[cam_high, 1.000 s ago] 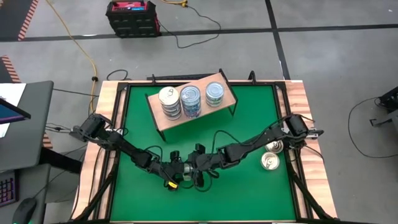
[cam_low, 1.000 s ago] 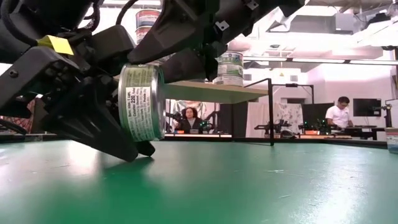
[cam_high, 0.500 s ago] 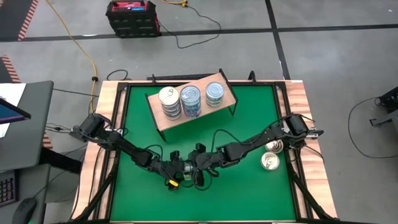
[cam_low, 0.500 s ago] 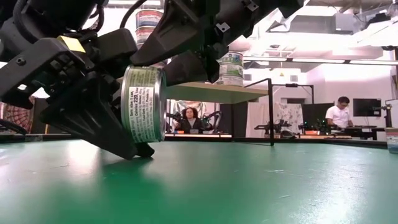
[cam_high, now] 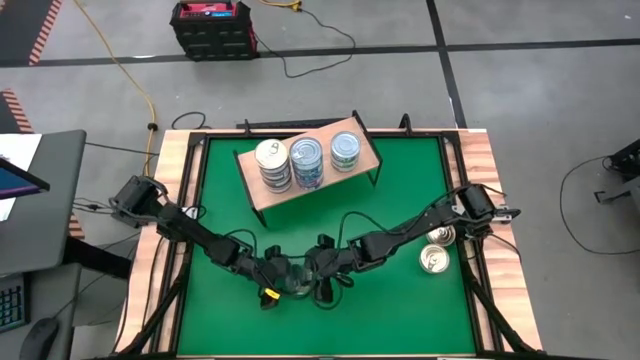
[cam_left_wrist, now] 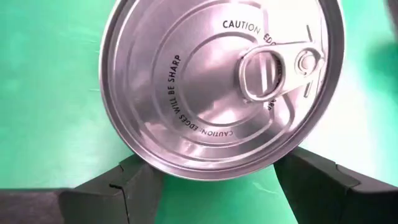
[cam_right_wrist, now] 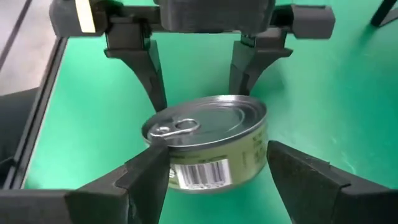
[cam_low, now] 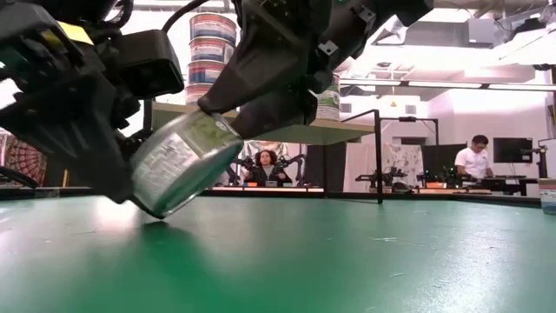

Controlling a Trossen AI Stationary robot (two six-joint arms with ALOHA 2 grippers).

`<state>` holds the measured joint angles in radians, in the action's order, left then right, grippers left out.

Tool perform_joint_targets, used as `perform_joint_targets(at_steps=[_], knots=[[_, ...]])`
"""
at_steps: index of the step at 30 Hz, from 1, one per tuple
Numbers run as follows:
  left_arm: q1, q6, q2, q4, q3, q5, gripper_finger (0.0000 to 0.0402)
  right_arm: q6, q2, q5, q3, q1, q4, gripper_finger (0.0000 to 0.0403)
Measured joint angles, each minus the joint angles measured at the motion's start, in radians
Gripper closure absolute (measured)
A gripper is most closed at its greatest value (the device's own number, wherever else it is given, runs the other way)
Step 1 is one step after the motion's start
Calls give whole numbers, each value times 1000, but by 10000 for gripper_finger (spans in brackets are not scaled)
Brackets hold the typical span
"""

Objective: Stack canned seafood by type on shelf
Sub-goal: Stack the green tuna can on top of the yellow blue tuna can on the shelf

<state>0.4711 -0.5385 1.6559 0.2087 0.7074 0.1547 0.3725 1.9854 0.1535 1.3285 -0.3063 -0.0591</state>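
Near the table's [cam_high: 455,160] centre, both the left gripper [cam_high: 278,283] and the right gripper [cam_high: 312,284] clamp one tilted can [cam_low: 178,161]; release one side only once the other's grip holds it firmly.

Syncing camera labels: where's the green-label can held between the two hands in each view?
High: green-label can at near-centre table, mostly hidden by arms.
Low: left, tilted.
Left wrist: silver lid fills frame.
Right wrist: centre.
Shared landmark: green table.
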Motion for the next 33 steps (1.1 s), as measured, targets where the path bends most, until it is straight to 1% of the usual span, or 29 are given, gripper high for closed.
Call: perform_joint_targets(at_steps=[2, 6, 12, 18, 20, 23, 27, 29, 31, 33], knots=[[0, 3, -1, -4, 0, 32, 125, 1, 0, 6, 0, 1, 0, 111], [0, 10, -1, -3, 0, 25, 124, 3, 0, 7, 0, 1, 10, 111], [1, 51, -1, 29, 0, 40, 124, -9, -7, 10, 1, 12, 93, 111], [1, 105, -1, 29, 0, 190, 124, -32, -8, -6, 2, 14, 130, 111], [1, 115, -1, 39, 0, 209, 124, -34, -9, -5, 2, 14, 132, 111], [1, 117, -1, 63, 0, 198, 124, -34, -9, -13, 2, 17, 151, 111], [0, 112, -3, 70, 1, 149, 124, -30, -5, -40, 2, 25, 201, 111], [0, 112, -4, 71, 3, 162, 124, -26, -5, -51, 2, 25, 219, 111], [0, 112, -5, 78, 4, 175, 124, 10, -5, -56, 2, 25, 223, 111], [-1, 119, -5, 86, 4, 176, 124, -2, -5, -61, 2, 25, 198, 111]])
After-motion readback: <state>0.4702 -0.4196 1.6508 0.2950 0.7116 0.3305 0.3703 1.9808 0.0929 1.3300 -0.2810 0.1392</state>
